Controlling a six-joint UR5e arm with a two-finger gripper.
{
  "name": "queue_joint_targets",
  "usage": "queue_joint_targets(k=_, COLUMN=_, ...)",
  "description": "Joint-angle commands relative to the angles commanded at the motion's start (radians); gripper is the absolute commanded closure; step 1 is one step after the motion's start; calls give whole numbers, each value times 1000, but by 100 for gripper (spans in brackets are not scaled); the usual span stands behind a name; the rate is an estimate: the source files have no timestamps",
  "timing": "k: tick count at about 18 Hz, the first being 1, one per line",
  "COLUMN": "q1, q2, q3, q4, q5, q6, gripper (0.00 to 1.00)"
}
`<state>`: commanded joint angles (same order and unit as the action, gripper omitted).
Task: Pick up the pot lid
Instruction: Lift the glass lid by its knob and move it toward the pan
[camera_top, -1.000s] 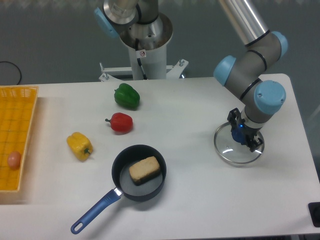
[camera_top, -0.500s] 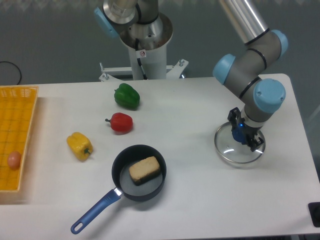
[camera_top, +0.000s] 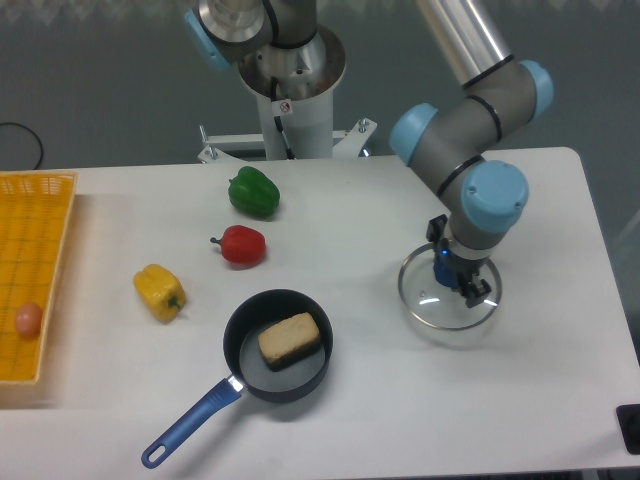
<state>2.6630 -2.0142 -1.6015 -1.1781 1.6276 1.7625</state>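
My gripper reaches in from the upper right, its black fingers shut on the blue knob of the pot lid. The pot lid is round and see-through with a thin metal rim, at right of centre. It looks slightly raised off the white table, though the gap beneath is hard to judge. The fingers partly hide the knob and the lid's right part.
A black pan with a blue handle holds a tan block. Green, red and yellow peppers lie left of centre. An orange crate stands at the left edge, a brownish oval item inside.
The gripper and the pot lid have moved left together, and the lid appears a little higher. The pan and peppers stay where they were.
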Motion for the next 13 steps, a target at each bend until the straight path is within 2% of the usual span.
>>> queue_joint_targets(k=9, q1=-35, q2=32, q3=23, q4=-46, q5=0, q6=2, gripper=41)
queue_joint_targets(k=13, q1=-37, q2=32, q3=26, q4=-49, q5=0, q6=2, gripper=40)
